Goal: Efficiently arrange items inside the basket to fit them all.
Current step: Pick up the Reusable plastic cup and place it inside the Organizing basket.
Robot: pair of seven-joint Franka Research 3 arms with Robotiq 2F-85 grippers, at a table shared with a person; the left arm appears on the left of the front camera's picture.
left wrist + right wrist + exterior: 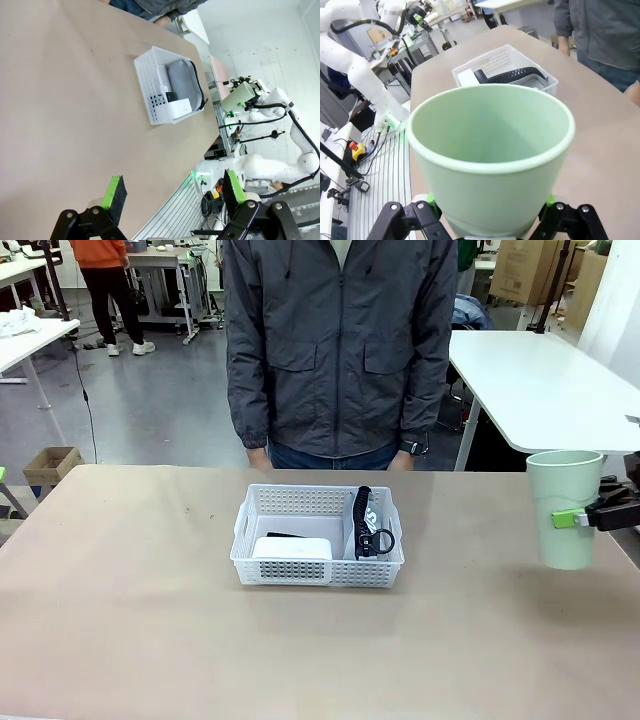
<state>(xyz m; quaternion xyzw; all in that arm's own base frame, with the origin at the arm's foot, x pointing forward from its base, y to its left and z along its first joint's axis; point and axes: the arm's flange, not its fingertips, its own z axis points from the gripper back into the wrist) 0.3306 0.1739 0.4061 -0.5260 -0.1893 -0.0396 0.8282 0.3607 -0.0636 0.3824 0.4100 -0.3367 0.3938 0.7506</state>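
The pale green cup [565,495] hangs upright above the table's right edge, and my right gripper [572,520] is shut on its side wall. In the right wrist view the cup [490,150] sits between the green pads, its mouth empty. The white basket [318,502] stands mid-table. It holds the white boxy device [292,548] at front left, the black stapler [285,535] behind it, and the grey pouch [181,82] with its black strap [364,520] on the right. My left gripper [174,192] is open over the table's near edge, holding nothing.
A person in a grey jacket [340,340] stands at the far edge just behind the basket, hands down by the sides. A white side table [540,380] is off to the back right. Bare brown tabletop [150,620] surrounds the basket.
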